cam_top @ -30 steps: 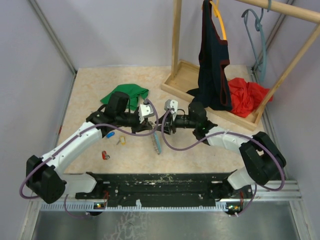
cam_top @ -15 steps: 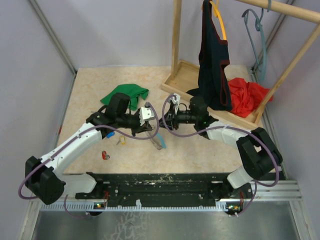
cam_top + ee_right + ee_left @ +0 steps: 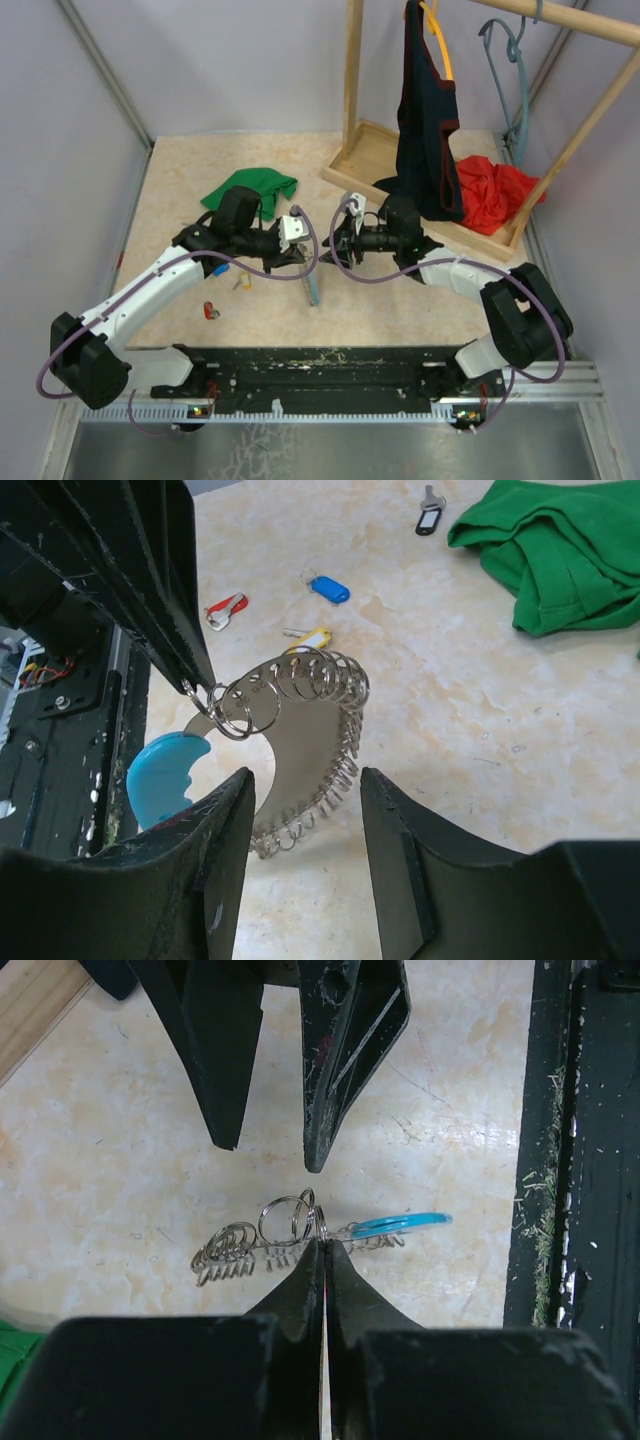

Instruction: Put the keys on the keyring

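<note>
Pinching the keyring [image 3: 310, 680] by one ring, the left gripper [image 3: 322, 1245] is pressing its fingers tight together on the wire and holding the loop up over the middle of the worktop [image 3: 390, 305], a bit toward the near edge. The loop is curling away from the pinch, with the blue band [image 3: 160, 775] just beside it. Cannot tell whether the lowest part is touching the worktop. It is probably being held this way so the rings are facing the other arm. The right gripper [image 3: 305, 775] is pointing at it tip to tip, fingers spread with nothing between them and the loop just beyond the tips. It is likely lining up to work a ring or to go for a key. None of the keys [image 3: 220, 269] are on the loop; all are lying loose. The red key [image 3: 225, 608], blue key [image 3: 328, 588] and yellow key [image 3: 310, 638] are sitting together toward the left edge, well apart from both grippers. A black key [image 3: 428, 520] is lying near the green cloth [image 3: 560, 550], toward the far edge. Threading is not yet happening.
</note>
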Controlling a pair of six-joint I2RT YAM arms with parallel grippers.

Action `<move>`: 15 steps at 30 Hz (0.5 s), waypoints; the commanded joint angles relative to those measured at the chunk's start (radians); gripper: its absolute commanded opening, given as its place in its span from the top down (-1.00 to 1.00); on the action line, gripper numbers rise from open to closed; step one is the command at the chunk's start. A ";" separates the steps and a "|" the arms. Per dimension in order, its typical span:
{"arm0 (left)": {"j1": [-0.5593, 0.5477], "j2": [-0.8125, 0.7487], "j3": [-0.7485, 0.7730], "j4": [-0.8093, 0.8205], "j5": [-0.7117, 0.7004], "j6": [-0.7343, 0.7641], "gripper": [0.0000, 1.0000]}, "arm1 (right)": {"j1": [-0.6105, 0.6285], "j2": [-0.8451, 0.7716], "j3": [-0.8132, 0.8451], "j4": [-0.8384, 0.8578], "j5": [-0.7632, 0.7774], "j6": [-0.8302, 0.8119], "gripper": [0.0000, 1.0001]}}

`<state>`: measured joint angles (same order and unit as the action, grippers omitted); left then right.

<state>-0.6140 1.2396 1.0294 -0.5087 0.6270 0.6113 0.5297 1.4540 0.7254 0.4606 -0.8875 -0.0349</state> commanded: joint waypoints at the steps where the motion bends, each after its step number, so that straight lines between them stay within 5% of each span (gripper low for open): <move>1: -0.006 -0.008 0.006 0.013 0.049 0.021 1.00 | 0.018 -0.033 0.007 0.060 -0.047 -0.050 0.05; 15: -0.009 0.002 0.006 0.021 0.077 0.020 1.00 | 0.059 0.005 0.045 0.120 -0.047 -0.004 0.05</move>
<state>-0.6159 1.2400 1.0294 -0.5083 0.6632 0.6113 0.5808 1.4559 0.7242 0.4911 -0.9089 -0.0601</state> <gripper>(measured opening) 0.005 0.474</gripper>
